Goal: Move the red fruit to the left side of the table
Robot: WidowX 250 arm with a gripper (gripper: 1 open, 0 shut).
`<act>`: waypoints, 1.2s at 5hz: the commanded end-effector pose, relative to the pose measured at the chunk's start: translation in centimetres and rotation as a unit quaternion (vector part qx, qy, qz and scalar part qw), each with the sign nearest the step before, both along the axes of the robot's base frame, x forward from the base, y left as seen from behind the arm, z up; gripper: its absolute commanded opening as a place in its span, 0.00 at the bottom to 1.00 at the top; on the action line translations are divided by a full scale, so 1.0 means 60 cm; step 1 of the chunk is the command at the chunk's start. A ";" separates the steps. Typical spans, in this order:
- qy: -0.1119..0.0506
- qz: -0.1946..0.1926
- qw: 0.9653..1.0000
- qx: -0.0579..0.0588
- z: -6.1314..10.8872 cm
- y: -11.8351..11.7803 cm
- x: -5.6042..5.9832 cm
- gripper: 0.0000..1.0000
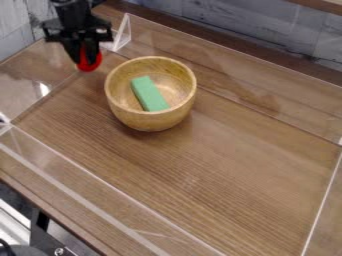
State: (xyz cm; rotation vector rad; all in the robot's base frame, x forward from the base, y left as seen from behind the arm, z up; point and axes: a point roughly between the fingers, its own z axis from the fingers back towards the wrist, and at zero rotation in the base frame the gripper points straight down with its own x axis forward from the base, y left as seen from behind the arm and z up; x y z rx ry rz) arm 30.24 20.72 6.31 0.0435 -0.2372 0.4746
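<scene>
The red fruit (88, 60) is a small bright-red rounded thing hanging between the black fingers of my gripper (87, 52) at the far left of the table (214, 170). The gripper is shut on it, and only the fruit's lower half shows below the fingers. Fruit and gripper sit above the tabletop, just left of and behind the wooden bowl (151, 95). I cannot tell how high the fruit is off the wood.
The wooden bowl holds a green block (147, 94). Clear acrylic walls (40, 150) edge the tabletop, with a clear bracket (120, 32) at the back left, close to the gripper.
</scene>
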 end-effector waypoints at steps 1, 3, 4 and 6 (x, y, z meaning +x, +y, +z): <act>-0.016 0.001 1.000 0.018 0.009 0.009 0.009 0.00; -0.012 0.028 0.999 0.022 0.004 0.011 0.013 0.00; -0.012 0.052 0.998 0.024 0.014 0.014 0.012 0.00; -0.015 0.022 0.999 0.026 0.019 0.019 0.002 0.00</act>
